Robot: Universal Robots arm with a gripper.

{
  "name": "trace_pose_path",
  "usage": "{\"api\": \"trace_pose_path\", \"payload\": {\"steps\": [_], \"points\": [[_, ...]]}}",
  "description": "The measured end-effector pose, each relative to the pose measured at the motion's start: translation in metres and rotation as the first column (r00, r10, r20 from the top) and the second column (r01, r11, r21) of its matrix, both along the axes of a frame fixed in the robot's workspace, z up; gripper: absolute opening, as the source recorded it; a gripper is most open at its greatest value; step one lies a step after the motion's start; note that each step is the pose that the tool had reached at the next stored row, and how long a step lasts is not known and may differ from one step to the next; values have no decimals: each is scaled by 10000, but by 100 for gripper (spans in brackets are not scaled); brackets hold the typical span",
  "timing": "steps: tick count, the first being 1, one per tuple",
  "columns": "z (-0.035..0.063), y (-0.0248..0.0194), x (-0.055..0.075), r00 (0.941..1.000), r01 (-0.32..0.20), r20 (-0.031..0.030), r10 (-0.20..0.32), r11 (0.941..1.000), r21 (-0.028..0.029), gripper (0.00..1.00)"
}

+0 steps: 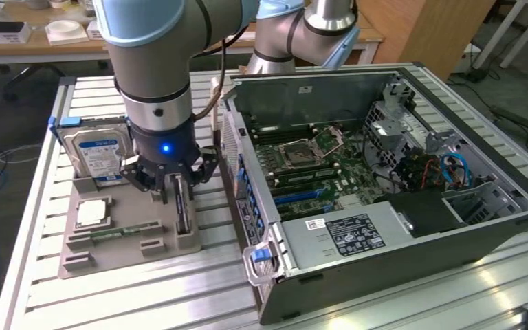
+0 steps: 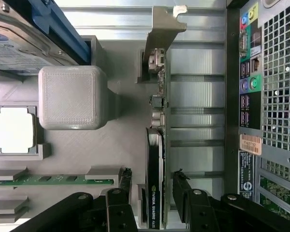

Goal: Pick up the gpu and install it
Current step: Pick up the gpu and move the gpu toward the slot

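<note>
Writing on card: the gpu (image 2: pixel 158 104) stands on its long edge; its black shroud reads "NVIDIA QUADRO", and the figures after that are not clear.
Other labels: the hard drive (image 1: pixel 99 152) has a blue-and-white label, print too small to read. A white-and-black label (image 1: pixel 346 234) lies on the silver box inside the computer case (image 1: pixel 411 268), also unreadable. An orange sticker (image 2: pixel 250 144) sits on the case's rear panel beside the coloured ports.
Surface: a slatted metal surface (image 1: pixel 154 295). The grey holder tray (image 1: pixel 108 261) lies toward the edge at the exterior view's left. The case, with its side off and the motherboard bare, fills the half at the exterior view's right.
Tray contents: the hard drive is upright at the far end. A processor chip (image 1: pixel 93 212) lies flat, with a memory stick (image 1: pixel 117 234) just beyond it toward the near edge. The gpu is in the slot along the tray's case-side edge, silver bracket (image 2: pixel 162 29) at its far end.
Room: a wooden desk (image 1: pixel 25 49) with white oddments stands behind; cables trail on the floor.
Arm: the wrist points straight down over the tray, a blue light lit on it.
Gripper: the gripper (image 1: pixel 177 187) is spread wide, one finger on each side of the card's shroud end. A gap shows on at least one side, and nothing is held.
</note>
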State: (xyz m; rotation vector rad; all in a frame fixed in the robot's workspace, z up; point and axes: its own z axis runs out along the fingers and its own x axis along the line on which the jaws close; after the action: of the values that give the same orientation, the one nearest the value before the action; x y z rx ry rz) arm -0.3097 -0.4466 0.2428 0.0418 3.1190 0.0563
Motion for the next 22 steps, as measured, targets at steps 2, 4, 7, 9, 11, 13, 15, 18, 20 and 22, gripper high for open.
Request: {"api": "trace_pose_path", "payload": {"steps": [2,4,7,9,11,13,15,18,20,22], "points": [[-10,0,13,10000,-1,1,1,10000,1,47],[-22,1,22,10000,-1,0,1,10000,0,47],[-42,31,27,10000,-1,1,1,10000,0,47],[-52,65,26,10000,-1,0,1,10000,0,47],[-65,83,26,10000,-1,1,1,10000,1,47],[-83,99,26,10000,-1,1,1,10000,2,47],[-110,110,26,10000,-1,0,1,10000,1,47],[-158,113,27,10000,-3,1,3,10000,1,47],[-181,115,26,10000,-1,1,1,10000,1,47],[-182,114,26,10000,-1,-1,1,10000,0,47]]}}
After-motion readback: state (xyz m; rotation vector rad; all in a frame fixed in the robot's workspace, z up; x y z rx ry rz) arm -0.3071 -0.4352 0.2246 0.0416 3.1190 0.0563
